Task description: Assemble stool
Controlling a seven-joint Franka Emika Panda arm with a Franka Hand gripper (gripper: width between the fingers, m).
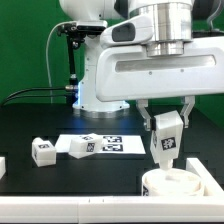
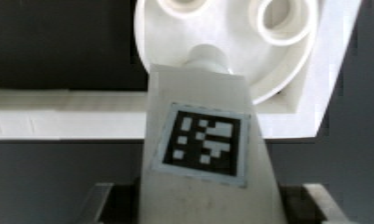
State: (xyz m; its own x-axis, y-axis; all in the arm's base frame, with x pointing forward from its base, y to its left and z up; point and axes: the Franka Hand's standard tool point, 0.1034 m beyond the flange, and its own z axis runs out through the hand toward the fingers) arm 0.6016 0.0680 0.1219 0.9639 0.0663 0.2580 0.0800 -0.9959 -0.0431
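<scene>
The jaws were closed on a leg (image 1: 165, 138), gripping its sides and holding it roughly upright, with its tag turned toward the exterior camera. This leg hung just above the seat (image 1: 183, 186), which lay on the black surface (image 1: 110, 175) at the exterior view's lower right. Whether its lower end touched the seat could not be told. In the wrist view the held leg (image 2: 205, 140) narrowed toward the seat (image 2: 255, 60), its tip close to the seat's rounded holes. Well apart, toward the exterior view's left, a loose leg (image 1: 42, 152) lay on the surface. A second loose leg (image 1: 78, 147) lay at the near end of the marker board (image 1: 110, 143).
</scene>
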